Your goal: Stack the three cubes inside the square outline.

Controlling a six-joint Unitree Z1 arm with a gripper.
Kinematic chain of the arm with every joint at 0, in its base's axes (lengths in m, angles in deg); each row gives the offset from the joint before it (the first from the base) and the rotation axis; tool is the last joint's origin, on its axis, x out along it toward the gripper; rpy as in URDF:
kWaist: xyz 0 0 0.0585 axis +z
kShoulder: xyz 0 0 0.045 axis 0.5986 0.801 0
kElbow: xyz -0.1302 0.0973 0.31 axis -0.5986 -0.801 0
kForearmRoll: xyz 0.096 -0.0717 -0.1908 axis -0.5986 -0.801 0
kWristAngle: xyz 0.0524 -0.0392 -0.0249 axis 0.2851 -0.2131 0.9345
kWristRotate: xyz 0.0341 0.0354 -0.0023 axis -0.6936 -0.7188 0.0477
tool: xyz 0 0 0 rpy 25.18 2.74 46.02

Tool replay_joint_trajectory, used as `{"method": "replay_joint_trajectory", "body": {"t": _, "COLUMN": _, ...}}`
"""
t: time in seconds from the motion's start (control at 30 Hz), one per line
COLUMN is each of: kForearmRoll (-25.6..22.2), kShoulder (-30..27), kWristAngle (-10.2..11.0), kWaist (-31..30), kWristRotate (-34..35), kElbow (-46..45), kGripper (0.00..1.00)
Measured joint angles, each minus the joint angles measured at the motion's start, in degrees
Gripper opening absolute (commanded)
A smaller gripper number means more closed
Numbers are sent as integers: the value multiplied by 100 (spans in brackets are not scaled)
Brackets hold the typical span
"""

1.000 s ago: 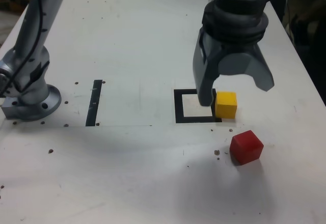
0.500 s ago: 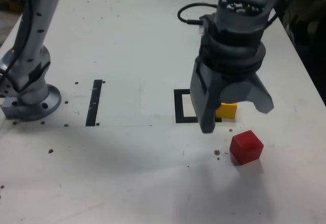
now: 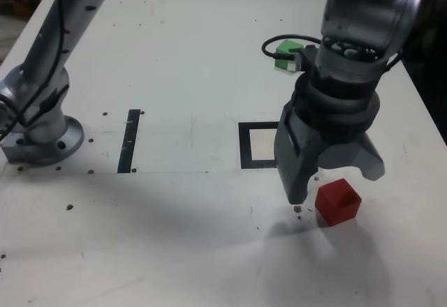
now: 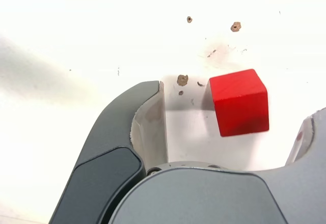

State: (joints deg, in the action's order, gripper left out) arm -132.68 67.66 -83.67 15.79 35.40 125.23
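In the exterior view, the square outline (image 3: 244, 146) is lying partly behind the gripper (image 3: 336, 188), whose jaws are standing wide; the red cube (image 4: 239, 103) is resting on the table (image 3: 174, 237), between the fingers in the wrist view.

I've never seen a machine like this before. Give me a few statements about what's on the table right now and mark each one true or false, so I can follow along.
1. The gripper is open. True.
2. The solid red cube sits inside the thick black square outline. False: it is on the bare tabletop, outside the outline.
3. In the wrist view, the red cube shows between the two gripper fingers. True.
4. The small green block is stacked on the red cube. False: it lies well apart from it, beyond the outline in the exterior view.
5. The narrow straight black strip is separate from the square outline. True.
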Motion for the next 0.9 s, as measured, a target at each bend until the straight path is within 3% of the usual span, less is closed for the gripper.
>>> {"method": "replay_joint_trajectory", "body": {"t": 0.43, "kForearmRoll": 77, "kShoulder": 592, "kWristAngle": -50, "kWaist": 32, "kWristRotate": -146, "kElbow": 407, "kGripper": 89}}
{"method": "replay_joint_trajectory", "body": {"t": 0.57, "kForearmRoll": 87, "kShoulder": 621, "kWristAngle": -24, "kWaist": 113, "kWristRotate": -161, "kElbow": 405, "kGripper": 78}}
{"method": "replay_joint_trajectory", "body": {"t": 0.77, "kForearmRoll": 113, "kShoulder": 635, "kWristAngle": 3, "kWaist": 120, "kWristRotate": -161, "kElbow": 407, "kGripper": 52}}
{"method": "replay_joint_trajectory", "body": {"t": 0.9, "kForearmRoll": 248, "kShoulder": 703, "kWristAngle": 15, "kWaist": 120, "kWristRotate": -155, "kElbow": 441, "kGripper": 48}}
